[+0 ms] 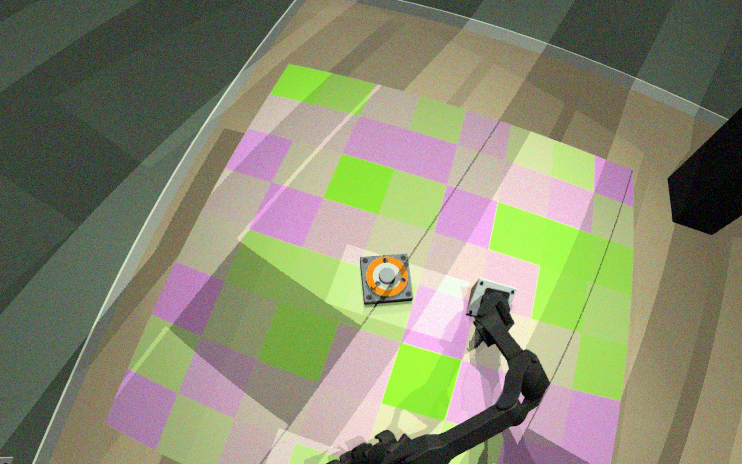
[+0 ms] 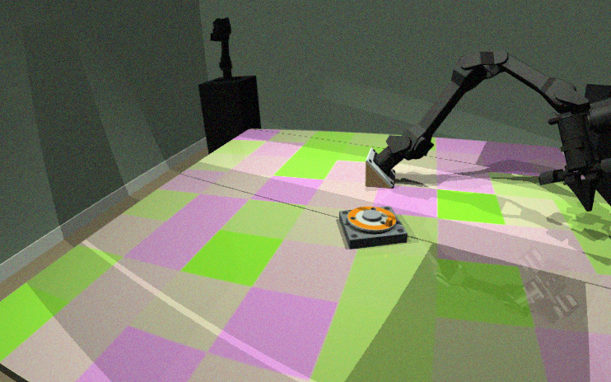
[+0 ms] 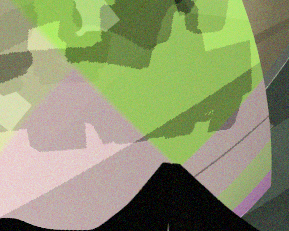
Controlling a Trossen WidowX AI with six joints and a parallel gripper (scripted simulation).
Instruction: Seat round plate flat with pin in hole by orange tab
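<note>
gripper (image 2: 587,202) fingers are pressed together with nothing between them. in the wrist view (image 3: 168,175) the two dark fingers meet in one peak with only a thin slit where they join. in the exterior view it hangs with its tips pointing down, above the checkered mat (image 2: 231,256) and not touching it as far as that view shows. beyond the fingertips the wrist view shows mostly green and pale pink mat squares (image 3: 176,81) crossed by jagged shadows.

the round orange plate (image 2: 357,221) is well apart from the gripper, off to the gripper's side across several mat squares, and no part of the arm touches it. it sits around the grey post (image 2: 370,215) on the dark square base (image 2: 374,240). in the top view the plate (image 1: 371,276) is an orange ring around the post (image 1: 386,274), inside the outline of the base (image 1: 369,297). the tab, the hole beside it and the pin are too small to tell apart, so i cannot tell whether the plate lies flat or rides tilted.

the arm folds up from its pale wedge mount (image 2: 378,174), which stands near the base on the far side of it, then bends over and down to the gripper. in the top view the mount (image 1: 492,292) lies just to one side of the base, and the arm's end runs to the bottom edge of the picture.
</note>
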